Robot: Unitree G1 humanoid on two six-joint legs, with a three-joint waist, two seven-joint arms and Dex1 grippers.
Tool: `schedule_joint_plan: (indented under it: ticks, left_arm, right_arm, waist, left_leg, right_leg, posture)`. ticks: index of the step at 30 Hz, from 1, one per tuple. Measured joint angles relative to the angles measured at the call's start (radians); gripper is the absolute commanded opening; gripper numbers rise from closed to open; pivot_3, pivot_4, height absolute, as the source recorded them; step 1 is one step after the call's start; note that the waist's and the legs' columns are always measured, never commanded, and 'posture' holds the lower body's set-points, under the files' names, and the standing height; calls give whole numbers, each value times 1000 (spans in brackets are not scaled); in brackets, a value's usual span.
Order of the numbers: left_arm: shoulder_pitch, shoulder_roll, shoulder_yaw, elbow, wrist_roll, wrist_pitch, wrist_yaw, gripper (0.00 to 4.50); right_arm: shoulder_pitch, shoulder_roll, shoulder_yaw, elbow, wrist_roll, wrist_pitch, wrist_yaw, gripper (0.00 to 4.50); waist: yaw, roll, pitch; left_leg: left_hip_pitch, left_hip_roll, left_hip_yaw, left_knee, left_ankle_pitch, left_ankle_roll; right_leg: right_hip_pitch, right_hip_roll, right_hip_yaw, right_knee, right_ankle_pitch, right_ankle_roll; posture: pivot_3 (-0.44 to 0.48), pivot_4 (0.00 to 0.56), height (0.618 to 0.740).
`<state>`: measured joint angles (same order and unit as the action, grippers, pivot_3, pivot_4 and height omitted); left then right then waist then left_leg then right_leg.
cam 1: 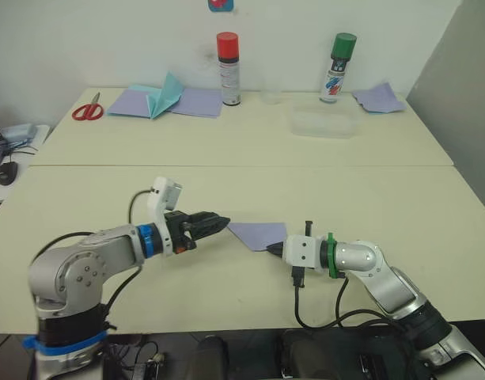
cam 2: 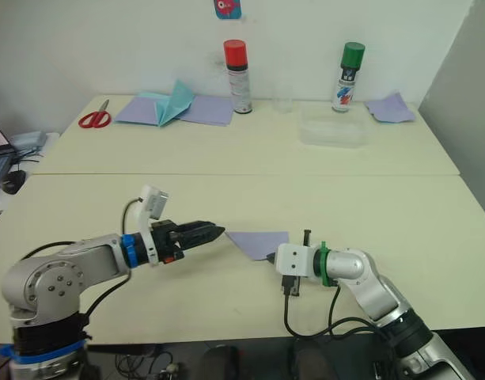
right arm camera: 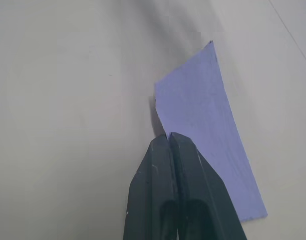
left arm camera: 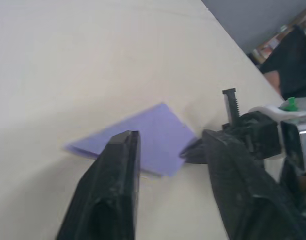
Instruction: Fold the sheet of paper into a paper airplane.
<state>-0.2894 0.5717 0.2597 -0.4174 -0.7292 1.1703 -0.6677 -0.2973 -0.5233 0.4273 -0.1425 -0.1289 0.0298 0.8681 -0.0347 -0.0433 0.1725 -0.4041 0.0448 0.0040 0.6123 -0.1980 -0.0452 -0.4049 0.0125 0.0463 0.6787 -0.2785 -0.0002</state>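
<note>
The sheet of paper (cam 1: 258,233) is held a little off the near table as a pale lavender folded piece with a point toward my left. My left gripper (cam 1: 218,223) hovers just left of that point, its fingers (left arm camera: 118,170) open, and the paper (left arm camera: 143,135) shows beyond the gap. My right gripper (cam 1: 275,248) comes in from the right, shut. In the right wrist view its tips (right arm camera: 167,136) pinch the edge of the paper (right arm camera: 207,135), which is raised a little off the table.
On the far table stand a red-capped spray can (cam 1: 229,69), a green-capped spray can (cam 1: 337,67), a clear cup (cam 1: 271,95) and a clear plastic box (cam 1: 321,124). Red scissors (cam 1: 88,108), a teal folded paper (cam 1: 164,95) and more lavender sheets (cam 1: 198,101) lie there too.
</note>
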Motion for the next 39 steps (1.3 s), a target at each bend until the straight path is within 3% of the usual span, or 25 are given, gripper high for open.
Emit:
schedule_joint_plan:
  ticks: [3,7,13,25,39]
  left_arm:
    - [48,82,-138,15,149,-274,-107,3081]
    - [83,91,-269,84,279,-554,-212,1899]
    - [75,76,-310,157,319,-678,-253,22]
    - [40,33,-471,265,451,-716,-259,22]
    - [-2,35,-482,301,476,-673,-272,22]
  right_arm:
    - [21,-15,-2,-46,34,17,33,0]
    - [54,-17,-7,-104,67,87,47,0]
    - [72,-22,-11,-178,72,179,47,0]
    - [75,-25,-12,-192,78,234,47,0]
    - [82,-34,-12,-205,92,238,57,0]
  waist:
    - [5,0,0]
    - [8,0,0]
    - [6,0,0]
    - [4,0,0]
    - [4,0,0]
  left_leg:
    - [0,1,1,0,0,0]
    - [-1,0,4,0,0,0]
    - [-2,1,4,0,0,0]
    - [-2,0,3,0,0,0]
    - [-2,0,2,1,0,0]
  right_leg:
    - [0,-3,0,0,0,-1]
    - [0,-6,0,-1,0,-1]
    - [-1,-4,-2,0,-1,-1]
    - [-1,1,-3,0,-1,-1]
    - [-1,2,-3,0,-1,-1]
  posture:
    - [0,150,740]
    - [0,150,740]
    - [0,150,740]
    - [0,150,740]
    - [0,150,740]
